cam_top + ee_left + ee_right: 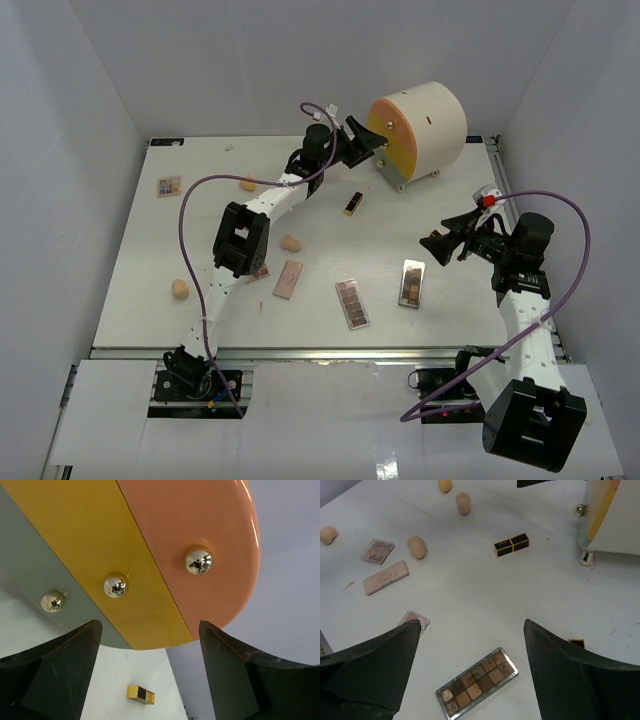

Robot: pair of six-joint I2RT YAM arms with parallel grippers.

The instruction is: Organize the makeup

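The makeup lies scattered on the white table (pixel 200 330). Brown eyeshadow palettes (pixel 352 303) (pixel 412 282), a pink palette (pixel 288 279) and a small one (pixel 169 186) lie flat. A black-and-gold lipstick (pixel 353 204) lies near the cylinder. Peach sponges (pixel 291 243) (pixel 180 289) (pixel 248 183) sit at the left. My left gripper (pixel 366 140) is open and empty, right at the cylinder's drawer front (pixel 150 555), with the lipstick (pixel 140 694) below. My right gripper (pixel 440 245) is open and empty above a brown palette (pixel 477 682). A second lipstick (pixel 577 642) peeks from behind its right finger.
The big cream cylinder (pixel 430 120) stands at the back right on small gold feet (pixel 586 557). Its front has orange, yellow and grey-green bands with gold knobs (pixel 198 560) (pixel 115 585) (pixel 52 600). Grey walls close in the table on three sides.
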